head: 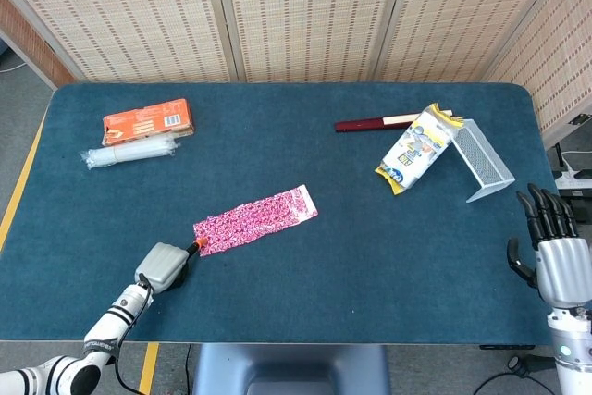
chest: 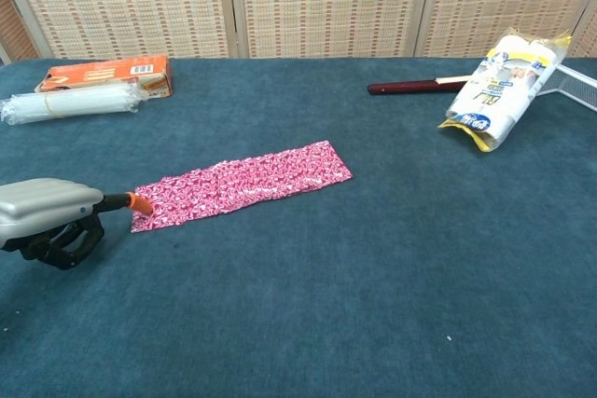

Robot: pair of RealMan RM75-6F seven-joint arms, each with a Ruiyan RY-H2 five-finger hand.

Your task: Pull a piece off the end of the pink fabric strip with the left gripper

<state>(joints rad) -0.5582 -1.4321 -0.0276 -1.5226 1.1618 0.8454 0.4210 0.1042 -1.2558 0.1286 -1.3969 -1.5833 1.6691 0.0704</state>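
Note:
The pink patterned fabric strip lies flat and slanted near the middle of the blue table; the chest view shows the same pink strip. My left hand sits low at the strip's near-left end. Its dark fingers are curled under the grey back, and one orange-tipped finger reaches out and touches the strip's left corner. In the chest view the left hand holds nothing that I can see. My right hand hangs at the table's right edge with its fingers straight and apart, empty.
An orange box and a clear plastic pack lie at the far left. A dark red stick, a white and yellow bag and a metal mesh rack are at the far right.

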